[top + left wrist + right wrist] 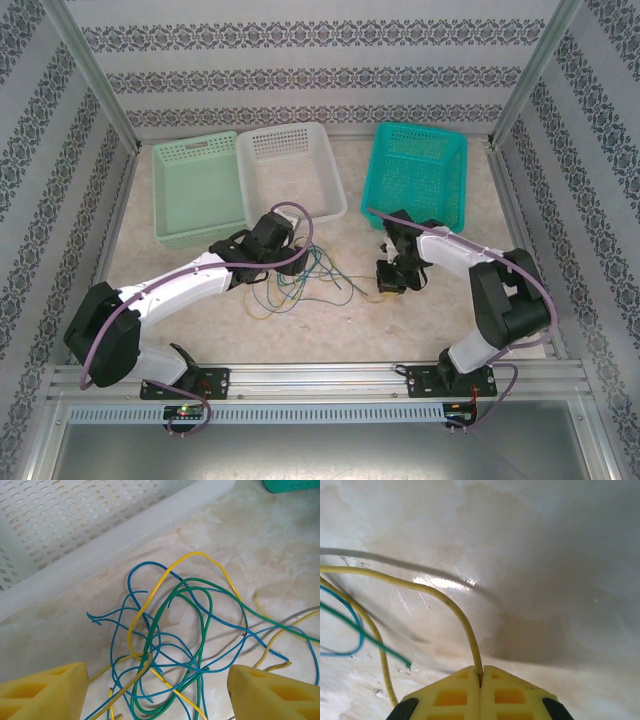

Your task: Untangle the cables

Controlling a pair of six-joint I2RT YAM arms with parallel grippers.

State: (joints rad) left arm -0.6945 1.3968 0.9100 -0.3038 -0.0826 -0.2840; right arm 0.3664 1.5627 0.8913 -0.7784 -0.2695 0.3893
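Tangled thin yellow, blue and green cables point(200, 670) on the surface point(280, 540) beside the white perforated plastic basket point(100, 535), lower loops cut off; left gripper point(155, 690) released; right gripper point(481, 677) clenched on a yellow cable point(445, 600), its end hidden

Both arms wear smooth white shells over their long links, with black housings at the joints. The left arm point(170, 290) has a thick purple cable point(290, 205) running along it, and the right arm point(480, 265) carries one in the same colour. Each stands on a black base plate point(185, 382) with thin wiring below it. The left gripper point(157, 695) has blocky yellow pads point(42, 692) with moulded hollow pockets. The right gripper point(480, 675) has matching yellow pads on black backing.
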